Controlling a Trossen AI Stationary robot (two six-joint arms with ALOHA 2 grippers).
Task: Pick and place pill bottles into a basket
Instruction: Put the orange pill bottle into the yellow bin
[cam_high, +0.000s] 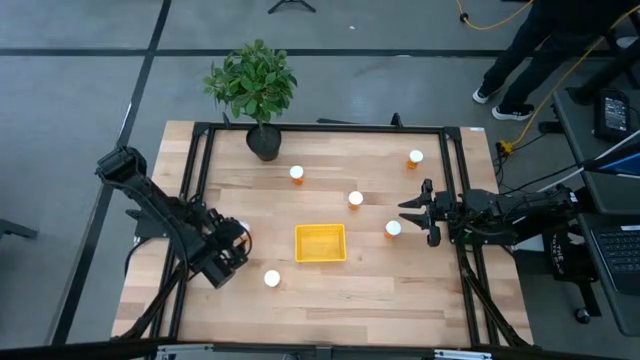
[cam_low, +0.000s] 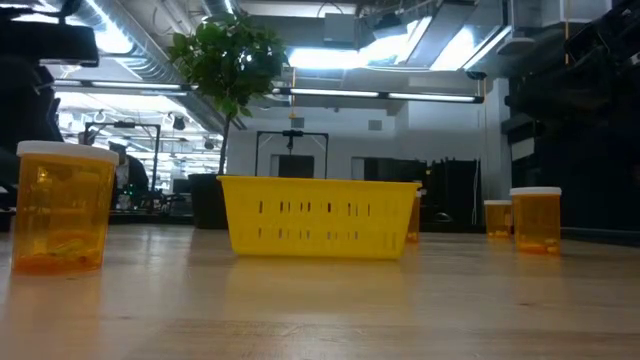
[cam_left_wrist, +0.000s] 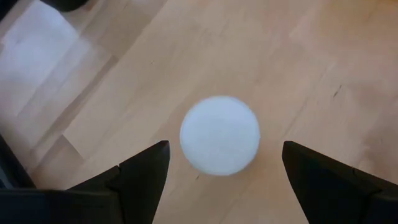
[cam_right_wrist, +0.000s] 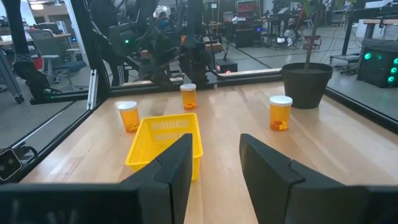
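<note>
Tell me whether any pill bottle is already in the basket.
No: the high view shows the basket empty, with the pill bottles standing on the table around it.

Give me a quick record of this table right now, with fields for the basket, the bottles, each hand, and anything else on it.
basket: yellow basket, mid-table, no bottles in it
pill bottles: six standing on the wood, white caps up, all outside the basket
left hand: open, straight above one pill bottle at the table's left side, not touching it
right hand: open, at the right side, pointing toward the basket, close to a bottle
other: potted plant at the far edge
progress: nothing placed yet
</note>
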